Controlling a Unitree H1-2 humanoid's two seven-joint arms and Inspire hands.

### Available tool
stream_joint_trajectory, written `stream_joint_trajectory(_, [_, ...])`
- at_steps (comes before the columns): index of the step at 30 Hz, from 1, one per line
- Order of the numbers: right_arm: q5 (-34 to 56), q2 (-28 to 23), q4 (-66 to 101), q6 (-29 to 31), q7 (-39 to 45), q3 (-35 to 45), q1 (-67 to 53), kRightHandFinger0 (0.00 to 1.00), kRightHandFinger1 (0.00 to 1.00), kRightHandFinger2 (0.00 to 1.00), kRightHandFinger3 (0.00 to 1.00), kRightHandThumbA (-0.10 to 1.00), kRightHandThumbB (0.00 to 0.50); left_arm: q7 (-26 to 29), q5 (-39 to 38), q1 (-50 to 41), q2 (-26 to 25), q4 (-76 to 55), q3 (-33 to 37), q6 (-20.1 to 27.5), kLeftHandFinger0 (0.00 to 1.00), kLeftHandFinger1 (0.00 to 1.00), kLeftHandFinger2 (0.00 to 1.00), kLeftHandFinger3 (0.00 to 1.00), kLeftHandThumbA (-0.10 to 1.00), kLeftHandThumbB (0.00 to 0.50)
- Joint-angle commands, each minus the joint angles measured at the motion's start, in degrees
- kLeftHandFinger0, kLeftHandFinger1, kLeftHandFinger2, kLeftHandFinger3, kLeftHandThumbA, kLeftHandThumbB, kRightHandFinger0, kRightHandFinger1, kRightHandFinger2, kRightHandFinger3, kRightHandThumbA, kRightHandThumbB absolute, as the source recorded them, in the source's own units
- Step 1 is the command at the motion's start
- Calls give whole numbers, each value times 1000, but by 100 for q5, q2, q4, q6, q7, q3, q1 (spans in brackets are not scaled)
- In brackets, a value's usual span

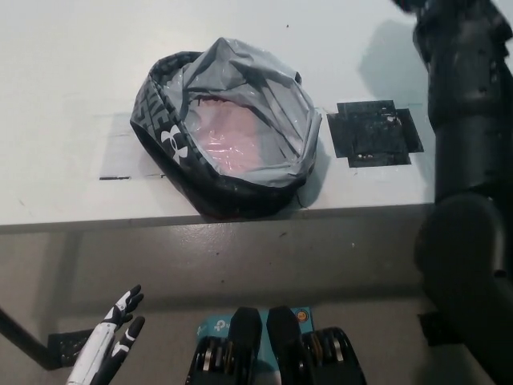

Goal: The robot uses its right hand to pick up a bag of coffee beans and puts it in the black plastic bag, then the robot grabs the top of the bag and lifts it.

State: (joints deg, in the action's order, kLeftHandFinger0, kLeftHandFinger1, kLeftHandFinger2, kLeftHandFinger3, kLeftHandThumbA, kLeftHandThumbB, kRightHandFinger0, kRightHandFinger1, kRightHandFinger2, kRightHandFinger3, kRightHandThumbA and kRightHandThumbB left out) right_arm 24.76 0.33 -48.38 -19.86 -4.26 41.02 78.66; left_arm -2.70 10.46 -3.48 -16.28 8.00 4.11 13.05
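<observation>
Coffee beans lifted out of view, black plastic bag (228, 132) waiting open

White left hand (112, 337) rests low, fingers released; the bag gapes near the bench (64, 72) edge; the black right arm (461, 104) rises off-frame, grasp unseen. Bring the beans squarely above the opening before lowering.

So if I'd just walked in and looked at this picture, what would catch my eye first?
Probably the open bag in the middle of the white table, black outside with a shiny grey lining. Next, the black right arm running up the right edge and out of the picture, above a black taped patch. The white left hand hangs low at bottom left.
</observation>
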Motion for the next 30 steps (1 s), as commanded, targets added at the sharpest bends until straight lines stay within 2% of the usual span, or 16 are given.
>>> stream_joint_trajectory(1, [423,241,459,-185,79,-376,759,0,158,771,1000,-100,85,-58,-50,5,-88,-152,-73,124,1000,1000,1000,1000,1000,309])
stream_joint_trajectory(2, [372,273,450,-128,124,-501,770,0,170,794,1000,-100,90,-64,-52,17,-93,-151,-74,120,1000,1000,1000,1000,1000,310])
stream_joint_trajectory(3, [292,288,426,-73,156,-622,769,0,193,820,820,-100,97,-68,-59,22,-94,-147,-75,122,1000,1000,1000,1000,1000,309])
stream_joint_trajectory(4, [157,297,364,2,190,-793,765,0,233,862,557,-100,75,-66,-57,26,-91,-147,-75,124,1000,1000,1000,1000,1000,309])
stream_joint_trajectory(5, [67,302,320,54,212,-914,760,0,272,891,525,-100,66,-64,-55,29,-88,-148,-75,124,1000,1000,1000,1000,1000,309])
stream_joint_trajectory(7, [-84,319,196,186,267,-1209,725,0,374,931,738,-100,73,-77,-58,27,-88,-145,-70,143,1000,1000,1000,1000,1000,299])
stream_joint_trajectory(8, [-206,335,91,303,297,-1436,691,0,403,910,810,-100,69,-85,-52,29,-94,-133,-63,161,1000,1000,1000,1000,1000,298])
stream_joint_trajectory(9, [-285,374,-70,419,291,-1589,675,0,428,901,1000,-100,92,-72,-6,23,-97,-143,-55,154,1000,1000,1000,1000,1000,295])
stream_joint_trajectory(14, [-365,454,-604,784,310,-1978,657,0,426,891,1000,-100,99,-95,17,63,-98,-164,-35,132,1000,1000,1000,1000,1000,291])
stream_joint_trajectory(18, [-636,408,-1176,1134,382,-2375,633,0,430,958,1000,-100,100,-135,-1,79,-101,-195,-36,85,1000,1000,1000,1000,1000,286])
stream_joint_trajectory(22, [-766,347,-1540,1411,408,-2603,603,0,396,879,971,-100,115,-183,-98,79,-80,-191,-59,84,1000,1000,1000,1000,1000,285])
stream_joint_trajectory(23, [-956,308,-1684,1579,395,-2796,579,0,403,851,933,-100,104,-187,-87,76,-90,-184,-59,91,1000,1000,1000,1000,1000,293])
stream_joint_trajectory(27, [-1279,207,-1975,1934,406,-3179,558,0,417,829,837,-100,105,-188,-26,81,-113,-215,-44,71,1000,1000,1000,1000,1000,292])
stream_joint_trajectory(29, [-1457,137,-2068,1987,393,-3409,561,0,419,845,824,-100,119,-178,33,88,-123,-235,-30,65,1000,1000,1000,1000,1000,281])
stream_joint_trajectory(30, [-1500,115,-2091,1995,400,-3480,565,0,379,838,836,-100,127,-175,42,91,-123,-239,-29,66,1000,1000,1000,1000,1000,279])
